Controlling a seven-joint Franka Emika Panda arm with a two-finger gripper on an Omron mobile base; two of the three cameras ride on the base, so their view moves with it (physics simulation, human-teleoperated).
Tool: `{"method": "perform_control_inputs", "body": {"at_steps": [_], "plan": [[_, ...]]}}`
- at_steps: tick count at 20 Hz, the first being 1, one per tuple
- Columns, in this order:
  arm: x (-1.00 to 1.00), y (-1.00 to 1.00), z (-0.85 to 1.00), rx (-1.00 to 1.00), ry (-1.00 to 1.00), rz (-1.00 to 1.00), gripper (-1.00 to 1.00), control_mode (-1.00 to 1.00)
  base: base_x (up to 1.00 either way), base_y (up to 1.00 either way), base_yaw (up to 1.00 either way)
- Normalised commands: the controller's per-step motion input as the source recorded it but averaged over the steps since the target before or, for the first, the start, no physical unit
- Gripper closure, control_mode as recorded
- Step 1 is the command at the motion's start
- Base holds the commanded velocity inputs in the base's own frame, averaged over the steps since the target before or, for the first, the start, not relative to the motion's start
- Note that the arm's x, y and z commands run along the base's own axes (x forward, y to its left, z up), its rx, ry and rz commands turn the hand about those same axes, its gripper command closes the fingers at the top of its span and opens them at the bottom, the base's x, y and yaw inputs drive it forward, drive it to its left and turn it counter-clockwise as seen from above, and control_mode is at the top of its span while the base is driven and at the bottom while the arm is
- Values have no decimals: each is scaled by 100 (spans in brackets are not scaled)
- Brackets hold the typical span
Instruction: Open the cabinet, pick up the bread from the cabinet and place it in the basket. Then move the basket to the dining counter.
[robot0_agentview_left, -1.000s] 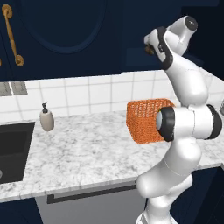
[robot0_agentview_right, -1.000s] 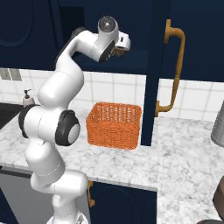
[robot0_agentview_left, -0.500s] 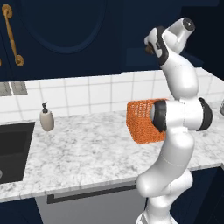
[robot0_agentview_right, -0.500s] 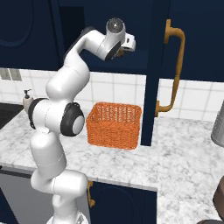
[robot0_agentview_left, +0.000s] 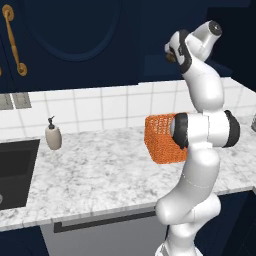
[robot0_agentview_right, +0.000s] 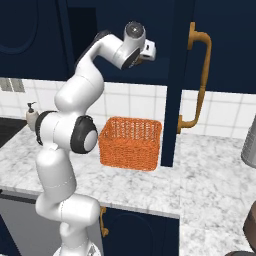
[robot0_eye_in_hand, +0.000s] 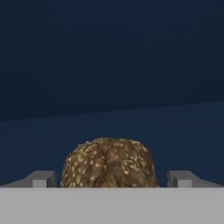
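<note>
A brown seeded loaf of bread (robot0_eye_in_hand: 109, 162) lies on the navy shelf (robot0_eye_in_hand: 131, 122) inside the open cabinet (robot0_agentview_right: 172, 85). My gripper (robot0_eye_in_hand: 111, 179) is open, one fingertip on each side of the loaf with a small gap to each. In the left base view the hand (robot0_agentview_left: 172, 52) reaches into the cabinet at shelf height. The orange mesh basket (robot0_agentview_left: 159, 142) (robot0_agentview_right: 131, 142) stands on the marble counter (robot0_agentview_left: 100, 170) below the hand, with nothing in it. The dining counter is out of view.
The open door with its gold handle (robot0_agentview_right: 199, 75) stands edge-on just right of the basket. A soap dispenser (robot0_agentview_left: 53, 136) and a black sink (robot0_agentview_left: 15, 172) are to the left. A steel vessel (robot0_agentview_right: 249, 147) stands at the far right.
The upper arm has straightened and the hand has pushed further toward the cabinet shelf. The basket has not moved.
</note>
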Motion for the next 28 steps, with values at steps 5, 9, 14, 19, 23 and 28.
{"method": "perform_control_inputs", "body": {"at_steps": [5,9,14,19,23,28], "plan": [[6,18,-11,0,0,1,-100,-100,0,0,0],[37,1,-3,0,0,0,-100,-100,0,0,0],[17,7,-34,0,0,0,-100,-100,0,0,0],[9,16,-55,0,0,0,100,-100,0,0,0],[-8,5,-81,-2,0,2,100,-100,0,0,0],[-57,0,-42,0,-2,4,100,-100,0,0,0]]}}
